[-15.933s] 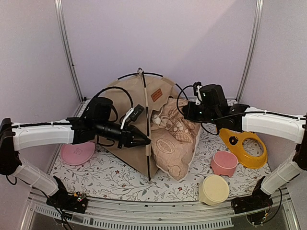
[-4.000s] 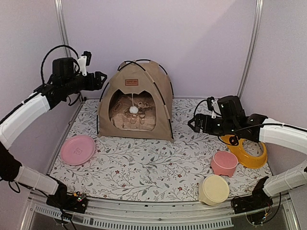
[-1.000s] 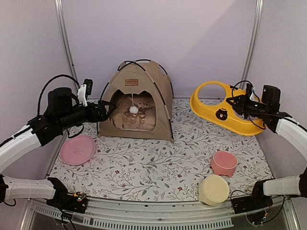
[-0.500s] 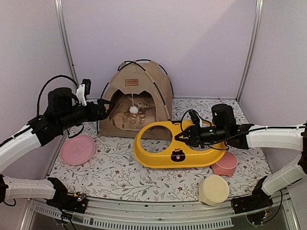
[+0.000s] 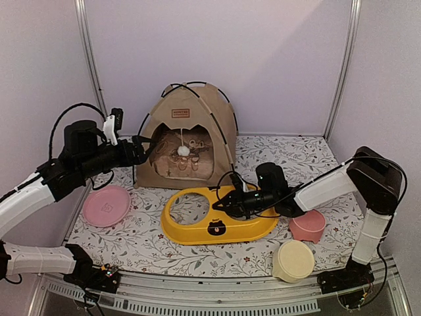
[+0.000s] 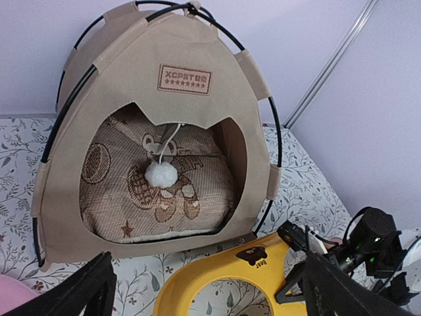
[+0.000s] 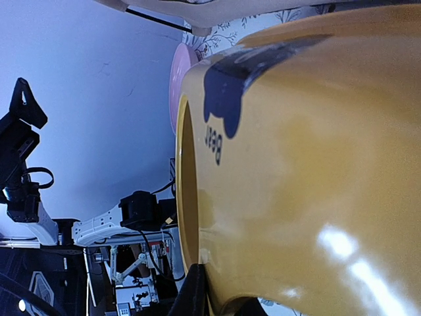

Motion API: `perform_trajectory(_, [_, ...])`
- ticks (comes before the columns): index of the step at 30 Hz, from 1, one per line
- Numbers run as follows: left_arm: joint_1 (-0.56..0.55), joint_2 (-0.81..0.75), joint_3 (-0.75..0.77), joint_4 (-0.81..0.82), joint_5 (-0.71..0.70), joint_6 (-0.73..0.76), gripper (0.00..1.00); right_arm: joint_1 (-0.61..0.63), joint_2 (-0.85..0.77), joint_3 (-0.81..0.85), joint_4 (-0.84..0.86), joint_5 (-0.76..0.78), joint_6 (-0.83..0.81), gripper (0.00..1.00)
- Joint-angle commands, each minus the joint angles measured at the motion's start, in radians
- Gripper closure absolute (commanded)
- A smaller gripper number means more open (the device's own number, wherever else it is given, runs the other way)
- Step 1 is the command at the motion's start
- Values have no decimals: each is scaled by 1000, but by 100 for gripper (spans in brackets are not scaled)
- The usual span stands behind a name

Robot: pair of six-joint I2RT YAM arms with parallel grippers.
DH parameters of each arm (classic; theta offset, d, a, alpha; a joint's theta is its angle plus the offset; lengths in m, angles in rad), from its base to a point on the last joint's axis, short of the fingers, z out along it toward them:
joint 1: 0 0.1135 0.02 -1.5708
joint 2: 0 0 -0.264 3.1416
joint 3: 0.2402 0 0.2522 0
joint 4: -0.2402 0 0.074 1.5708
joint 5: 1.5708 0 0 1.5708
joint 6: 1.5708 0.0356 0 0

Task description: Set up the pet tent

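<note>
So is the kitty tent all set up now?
Nearly. Done: the pet tent stands upright, the cushion lies inside and the pom-pom hangs in the doorway. In hand: the right gripper is shut on the yellow feeder stand, low in front of the tent. The left gripper is open beside the tent, holding nothing. Possibly left: the pink bowl and cream bowl sit outside the stand's holes.

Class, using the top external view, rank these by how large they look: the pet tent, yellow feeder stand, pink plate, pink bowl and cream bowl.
1. pet tent
2. yellow feeder stand
3. pink plate
4. cream bowl and pink bowl: they look alike, so unranked.
</note>
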Motion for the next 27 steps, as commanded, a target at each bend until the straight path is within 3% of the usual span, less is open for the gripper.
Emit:
perform_trajectory(1, [-12,-16,-8,-9,-16,3,0,0,95,21,190,-17,60,96])
perform_trajectory(7, [-12,-11,-9,-10,-8,1,1,-64,202,34,231,-32,61,94])
perform_trajectory(10, [-12,-9,-7,-11,-8,2,0,-111,230,48,227,-51,50,84])
perform_trajectory(18, [-12,1,-6,-12,-5,3,0,-227,239,96,71,-74,-47,42])
perform_trajectory(27, [-11,5,-31,-73,-136,-54,0,-224,45,100,-252,65,-231,22])
